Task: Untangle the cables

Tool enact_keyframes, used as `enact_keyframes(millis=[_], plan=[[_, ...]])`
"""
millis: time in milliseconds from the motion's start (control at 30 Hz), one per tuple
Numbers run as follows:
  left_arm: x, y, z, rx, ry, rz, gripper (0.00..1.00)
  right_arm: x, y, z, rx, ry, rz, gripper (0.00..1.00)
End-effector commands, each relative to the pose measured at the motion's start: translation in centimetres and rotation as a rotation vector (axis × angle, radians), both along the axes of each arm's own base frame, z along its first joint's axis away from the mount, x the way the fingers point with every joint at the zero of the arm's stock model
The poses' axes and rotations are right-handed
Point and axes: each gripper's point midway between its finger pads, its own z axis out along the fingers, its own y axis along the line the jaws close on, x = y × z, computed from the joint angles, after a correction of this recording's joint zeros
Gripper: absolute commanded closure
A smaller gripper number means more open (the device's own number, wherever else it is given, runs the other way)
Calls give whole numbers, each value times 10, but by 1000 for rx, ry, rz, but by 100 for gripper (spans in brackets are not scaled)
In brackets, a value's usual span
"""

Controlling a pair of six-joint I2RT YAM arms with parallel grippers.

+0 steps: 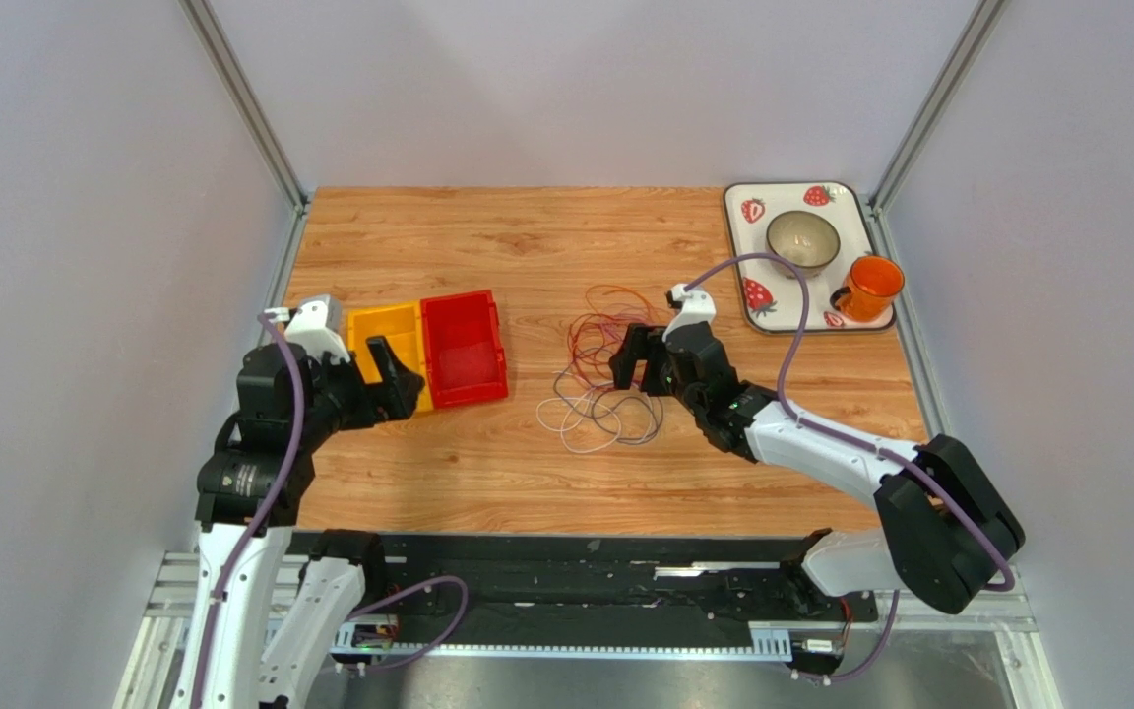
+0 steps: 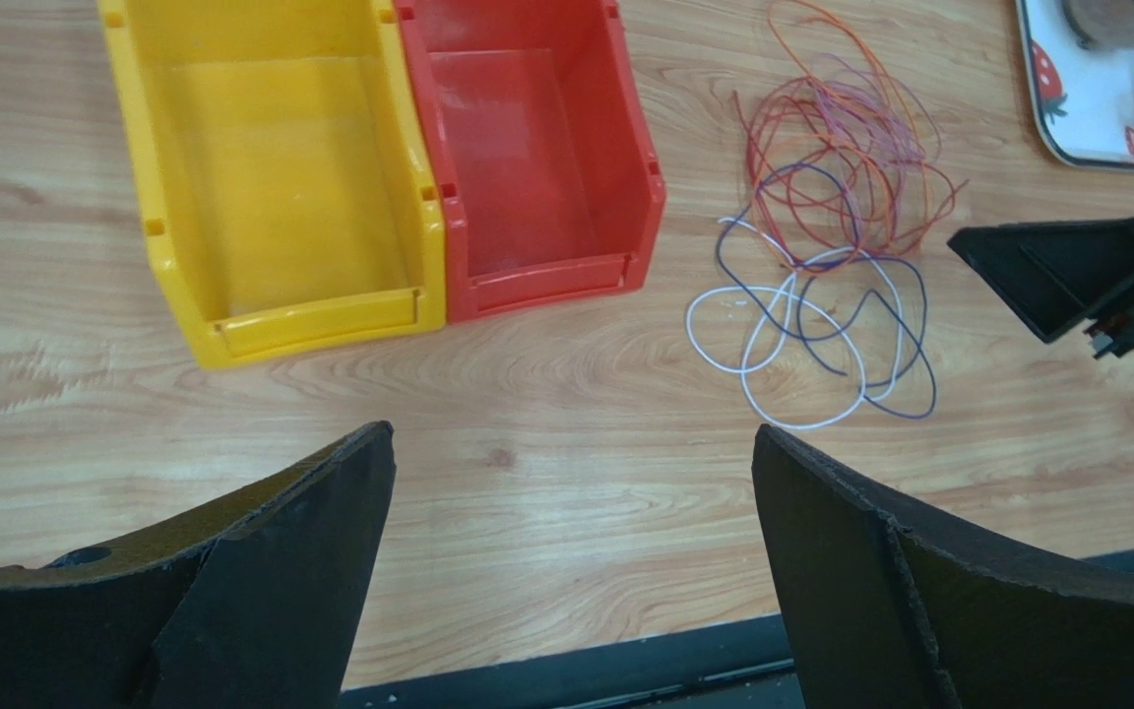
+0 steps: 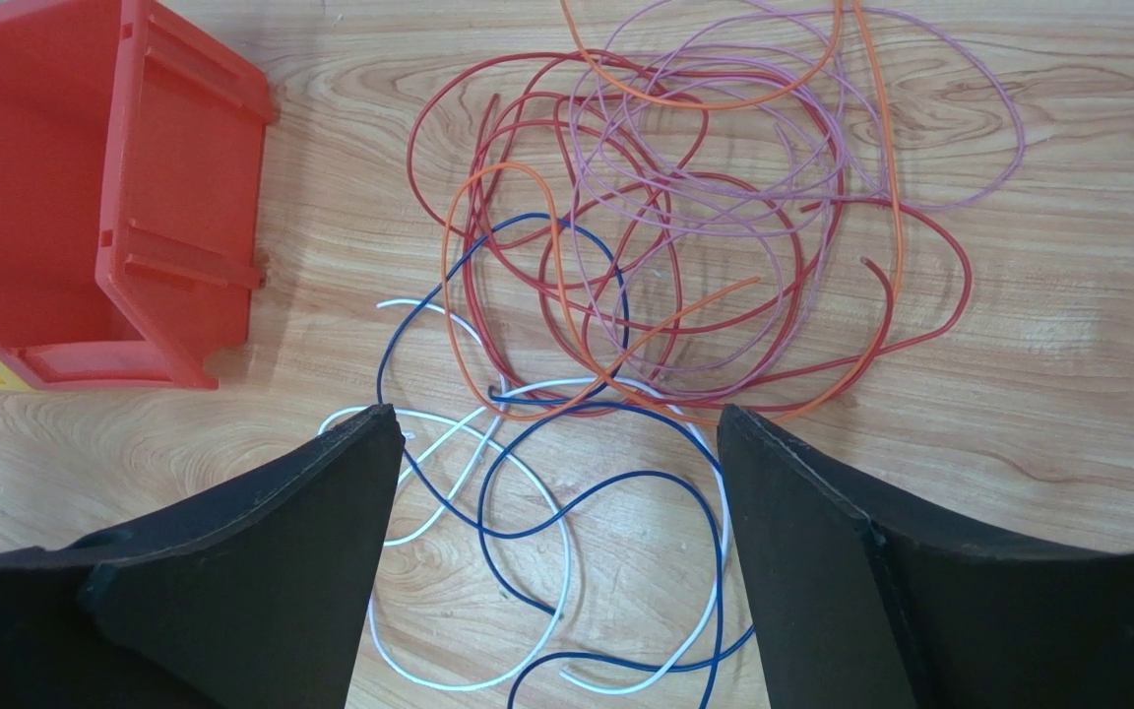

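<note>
- Cables (image 1: 603,370), thin loops of red, orange, lilac, dark blue and white, lie in a loose tangle near the middle of the wooden table (image 1: 529,237). The red and orange loops are on the far side and the white and blue ones nearer.
- The right arm reaches in from the near right corner. Its right gripper (image 1: 644,362) is poised over the right edge of the tangle with its fingers spread wide and nothing between them. In the wrist view (image 3: 558,414) white and blue loops show through the gap; the tips are clear of the wires.
- The left arm stands at the left edge. The left gripper (image 1: 393,377) is at the near end of the yellow bin, also wide open and empty, with only bare wood between its fingers (image 2: 573,436).
- A strawberry-patterned tray (image 1: 857,222) sits in the far right corner, well apart from the cables.
- A red bin (image 1: 465,347) and a yellow bin (image 1: 388,337) stand touching side by side, left of the tangle.
- A pale bowl (image 1: 804,238) rests on the tray.
- An orange cup (image 1: 872,285) stands at the tray's near right edge.
</note>
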Motion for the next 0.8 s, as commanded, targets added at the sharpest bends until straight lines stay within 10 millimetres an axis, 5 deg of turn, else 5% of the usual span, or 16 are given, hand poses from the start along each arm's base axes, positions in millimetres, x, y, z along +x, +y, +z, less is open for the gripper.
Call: enact_keyframes(millis=[0, 100, 133, 267, 533, 733, 767], plan=[[20, -18, 21, 1, -83, -55, 1, 12, -1, 19, 50, -68, -65, 17], [35, -37, 11, 133, -19, -78, 10, 17, -9, 18, 64, -73, -135, 16], [36, -60, -2, 185, 28, -149, 12, 17, -11, 17, 72, -76, -149, 16], [46, -100, -19, 232, 79, -205, 19, 20, -29, 12, 60, -56, -254, 16], [83, -179, -76, 289, 118, -311, 21, 23, -61, 1, 79, 17, -412, 16], [128, -205, -100, 378, 79, -301, 25, 21, -69, 2, 106, 11, -438, 16], [140, -213, -91, 379, 51, -296, 27, 21, -69, 1, 106, 16, -436, 16]])
